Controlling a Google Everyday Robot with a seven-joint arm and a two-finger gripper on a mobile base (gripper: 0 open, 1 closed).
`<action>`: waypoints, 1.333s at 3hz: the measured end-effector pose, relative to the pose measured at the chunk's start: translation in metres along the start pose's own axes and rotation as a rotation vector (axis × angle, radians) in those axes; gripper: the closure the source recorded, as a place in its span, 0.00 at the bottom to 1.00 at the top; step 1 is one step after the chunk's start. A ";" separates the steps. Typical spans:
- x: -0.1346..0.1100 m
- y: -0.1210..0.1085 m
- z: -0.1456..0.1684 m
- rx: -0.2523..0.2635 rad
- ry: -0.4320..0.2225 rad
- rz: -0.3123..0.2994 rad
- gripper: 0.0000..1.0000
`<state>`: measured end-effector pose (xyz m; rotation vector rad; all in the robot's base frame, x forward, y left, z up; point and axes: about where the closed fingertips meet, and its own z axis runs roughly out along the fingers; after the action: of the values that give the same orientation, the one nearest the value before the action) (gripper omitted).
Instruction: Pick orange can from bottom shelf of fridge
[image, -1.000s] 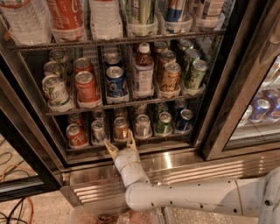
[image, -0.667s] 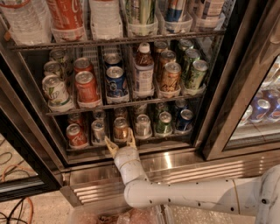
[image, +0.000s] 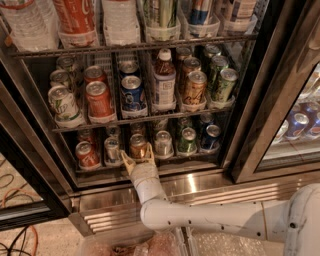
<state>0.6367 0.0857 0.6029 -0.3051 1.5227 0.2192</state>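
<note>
Flanking orange can (image: 138, 145), bottom shelf (image: 172, 161): spread hand (image: 137, 158).

The orange can (image: 138, 145) is seen as glossy aluminium, with bronze-orange sides and a bare silver metal lid. Clear plastic cups (image: 163, 154) are set along the bottom shelf (image: 180, 160), a dark wire rack. The gripper (image: 138, 157), of matt cream plastic, is placed at the can's foot, at the shelf's front edge. The fridge (image: 245, 115) is framed in black, with a ribbed, shiny stainless-steel base and a glass door.
</note>
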 end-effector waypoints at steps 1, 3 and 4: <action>0.003 -0.009 0.014 0.014 0.004 -0.008 0.33; 0.002 -0.022 0.029 0.037 0.006 -0.027 0.52; 0.002 -0.023 0.028 0.040 0.009 -0.031 0.75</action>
<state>0.6710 0.0729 0.6030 -0.2978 1.5284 0.1632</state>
